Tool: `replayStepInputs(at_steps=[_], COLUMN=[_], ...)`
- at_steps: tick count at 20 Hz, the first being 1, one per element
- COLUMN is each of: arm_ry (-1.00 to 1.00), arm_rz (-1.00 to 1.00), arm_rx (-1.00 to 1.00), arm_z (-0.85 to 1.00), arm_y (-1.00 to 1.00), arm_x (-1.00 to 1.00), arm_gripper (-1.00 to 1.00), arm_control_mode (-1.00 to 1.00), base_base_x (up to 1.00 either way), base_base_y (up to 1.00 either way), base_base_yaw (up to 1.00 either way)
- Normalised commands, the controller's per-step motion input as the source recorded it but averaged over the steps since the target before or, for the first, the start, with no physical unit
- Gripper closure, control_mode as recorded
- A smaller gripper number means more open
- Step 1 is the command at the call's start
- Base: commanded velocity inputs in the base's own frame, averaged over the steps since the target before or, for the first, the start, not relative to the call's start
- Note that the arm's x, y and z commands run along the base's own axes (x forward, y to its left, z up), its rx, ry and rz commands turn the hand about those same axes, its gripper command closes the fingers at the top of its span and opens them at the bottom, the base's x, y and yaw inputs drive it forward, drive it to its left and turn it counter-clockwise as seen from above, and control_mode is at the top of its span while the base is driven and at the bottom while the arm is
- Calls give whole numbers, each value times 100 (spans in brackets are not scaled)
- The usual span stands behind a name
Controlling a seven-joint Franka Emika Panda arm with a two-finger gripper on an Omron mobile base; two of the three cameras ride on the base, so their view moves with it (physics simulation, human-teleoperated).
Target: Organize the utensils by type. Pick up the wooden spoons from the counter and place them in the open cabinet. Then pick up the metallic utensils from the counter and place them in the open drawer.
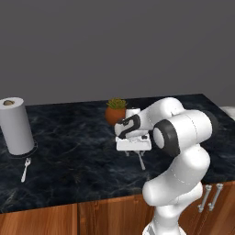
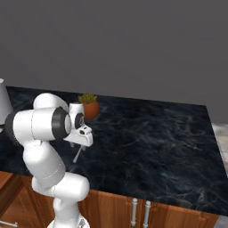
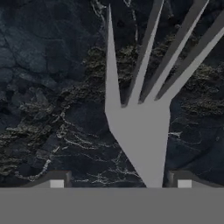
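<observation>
Counter (image 1: pixel 82 137) mostly open black marble; wide free stretch to right of arm, seen from right base view. Obstacles: paper towel roll (image 1: pixel 16 126) upright at far left, small fork (image 1: pixel 25 169) lying just in front of it. Potted plant (image 1: pixel 116 110) at back, close behind gripper (image 1: pixel 133 153). White object beside plant, part of my own arm. Second fork (image 3: pixel 144 113) flat between fingertips.

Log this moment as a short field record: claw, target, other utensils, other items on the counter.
claw: low over the counter, fingers either side of a fork, no grip visible yet
target: fork lying flat on the counter, tines pointing away from the hand camera
other utensils: second fork lying beside the paper towel roll
other items: paper towel roll, potted plant
</observation>
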Motion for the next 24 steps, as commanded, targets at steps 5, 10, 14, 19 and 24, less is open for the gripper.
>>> replayStepInputs(at_steps=[5, 10, 14, 19, 24], arm_ry=[1, 0, -1, -3, -9], arm_rz=[0, 0, 0, 0, 0], arm_rx=[0, 0, 0, 0, 0], arm_z=[-41, -55, -48, -32, -19], arm_y=[-1, -10, -21, -15, -1], arm_x=[0, -11, -20, -17, -28], arm_gripper=[-100, -100, -100, -100, -100], arm_control_mode=[-100, -100, -100, -100, -100], base_base_x=[0, 0, 0, 0, 0], base_base_y=[0, 0, 0, 0, 0], base_base_yaw=[0, 0, 0, 0, 0])
